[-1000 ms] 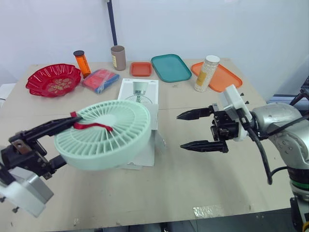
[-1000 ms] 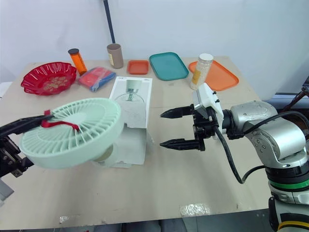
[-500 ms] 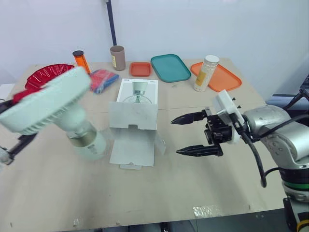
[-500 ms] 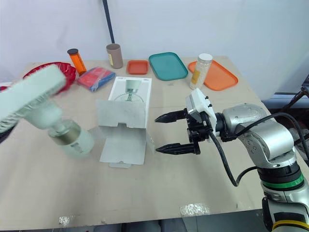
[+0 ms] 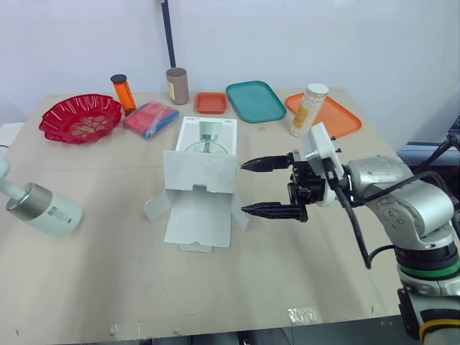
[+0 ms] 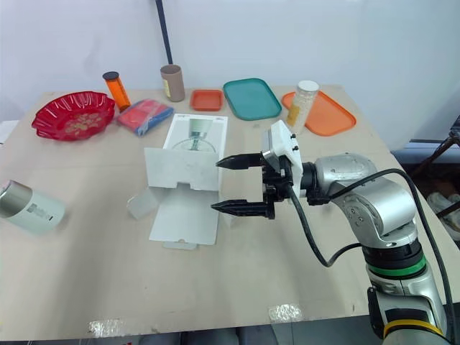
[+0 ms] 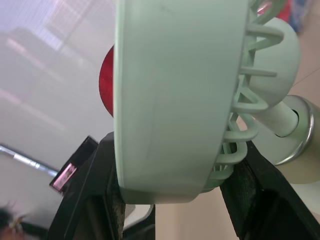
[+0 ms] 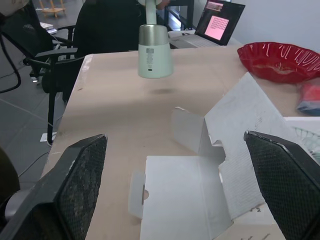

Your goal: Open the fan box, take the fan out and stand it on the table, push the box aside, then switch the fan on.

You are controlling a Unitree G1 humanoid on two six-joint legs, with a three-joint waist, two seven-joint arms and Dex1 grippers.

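The left gripper (image 7: 175,160) clamps the pale green fan (image 7: 165,90) by its head, which is seen edge-on between the two black fingers (image 7: 90,200). One finger presses the ribbed grille (image 7: 245,100) and the other the opposite face. Past the fingertips, the rounded hub (image 7: 272,55) joins a white neck (image 7: 280,122) and a silver collar (image 7: 302,132). A red shape (image 7: 106,80) shows behind the rim, too hidden to identify.

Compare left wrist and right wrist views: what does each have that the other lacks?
Left wrist: the left gripper clamped on the fan head.
Right wrist: the open right gripper facing the opened box.
Both: the fan base.
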